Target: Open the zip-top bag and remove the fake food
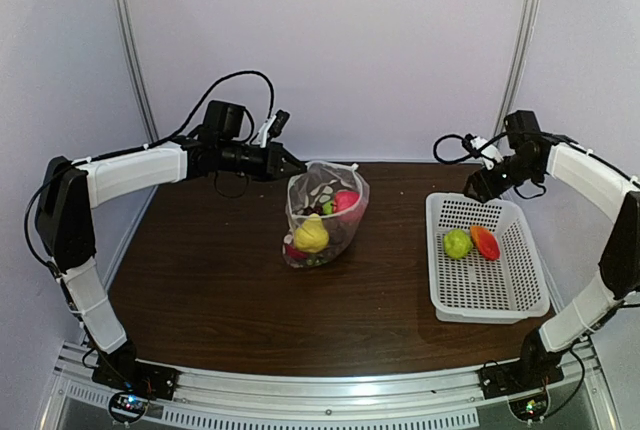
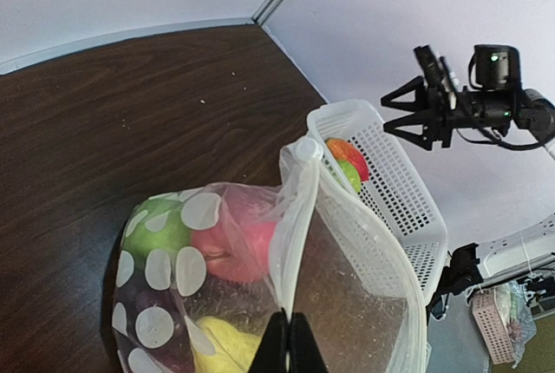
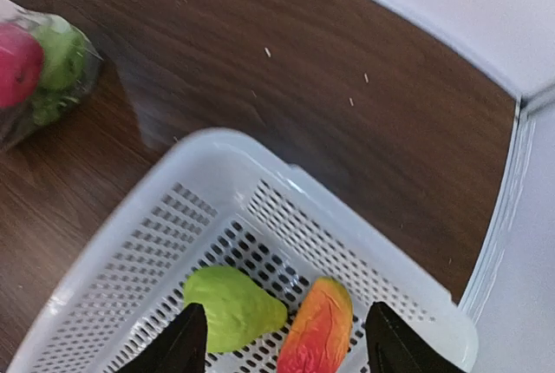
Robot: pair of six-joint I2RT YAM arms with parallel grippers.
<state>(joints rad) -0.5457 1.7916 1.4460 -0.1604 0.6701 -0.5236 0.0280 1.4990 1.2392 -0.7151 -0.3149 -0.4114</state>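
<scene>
Pinching zip-top bag (image 2: 347,278) rim: left gripper (image 2: 288,338).

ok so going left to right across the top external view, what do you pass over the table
left tool → zip-top bag → green fruit → orange-red fruit, the last two lying in the white basket

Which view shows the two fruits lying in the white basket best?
Right wrist: the green fruit and orange-red fruit lie close up in the basket. Top external shows them small; left wrist glimpses them, partly hidden behind the zip-top bag.
</scene>
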